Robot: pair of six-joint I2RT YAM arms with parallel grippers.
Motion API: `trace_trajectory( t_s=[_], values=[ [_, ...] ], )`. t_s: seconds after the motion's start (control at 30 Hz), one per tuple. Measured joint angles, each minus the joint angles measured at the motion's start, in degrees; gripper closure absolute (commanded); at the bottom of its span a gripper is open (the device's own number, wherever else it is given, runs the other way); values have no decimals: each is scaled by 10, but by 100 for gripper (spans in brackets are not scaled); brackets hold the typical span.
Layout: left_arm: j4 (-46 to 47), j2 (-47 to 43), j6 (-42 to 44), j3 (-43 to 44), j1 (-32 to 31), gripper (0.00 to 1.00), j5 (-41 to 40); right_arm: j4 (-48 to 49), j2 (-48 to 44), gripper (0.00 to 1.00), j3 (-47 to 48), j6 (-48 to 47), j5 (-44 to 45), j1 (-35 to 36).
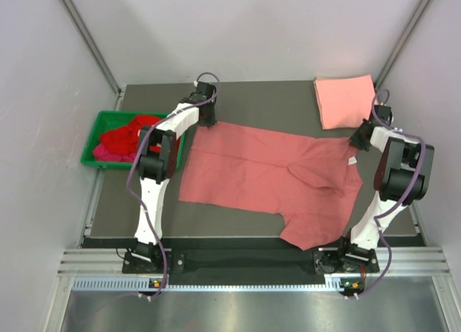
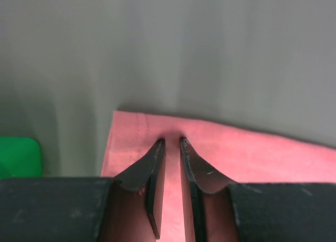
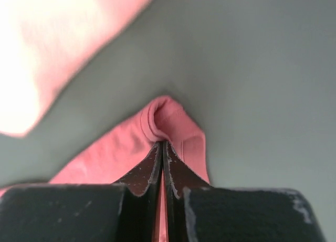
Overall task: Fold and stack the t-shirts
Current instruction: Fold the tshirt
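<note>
A dusty rose-red t-shirt (image 1: 266, 170) lies spread across the dark table, one sleeve hanging toward the near edge. My left gripper (image 1: 207, 120) is at its far left corner. In the left wrist view the jaws (image 2: 171, 141) stand narrowly apart, with the shirt (image 2: 252, 153) lying flat beneath them. My right gripper (image 1: 356, 140) is at the far right corner. In the right wrist view it (image 3: 163, 143) is shut on a bunched fold of the shirt (image 3: 121, 147). The far edge runs straight between the two grippers. A folded salmon pink t-shirt (image 1: 344, 100) lies at the back right corner.
A green bin (image 1: 90, 141) stands on the table's left side, holding a bright red t-shirt (image 1: 133, 134) and a magenta one (image 1: 101, 152). Its corner (image 2: 18, 155) shows in the left wrist view. The folded salmon shirt (image 3: 63, 42) is just beyond the right gripper. White walls enclose the table.
</note>
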Motion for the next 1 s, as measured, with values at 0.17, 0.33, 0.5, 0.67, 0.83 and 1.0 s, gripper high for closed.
trace_trajectory(
  t_s=[0.17, 0.33, 0.5, 0.67, 0.83, 1.0],
  values=[
    [0, 7, -19, 10, 0, 77, -25, 0, 35, 100, 44, 5, 21, 0],
    [-5, 13, -45, 21, 4, 77, -34, -8, 56, 100, 75, 14, 33, -2],
    [-15, 16, -69, 28, 12, 77, -41, -15, 66, 100, 94, 20, 54, -3],
    [-16, 16, -93, 29, 15, 78, -43, -17, 66, 100, 95, 30, 69, -4],
    [-16, 16, -110, 28, 16, 77, -41, -12, 64, 100, 92, 31, 70, -4],
    [-14, 9, -103, 22, 21, 75, -14, -21, 60, 89, 91, 27, 48, -7]
  ],
)
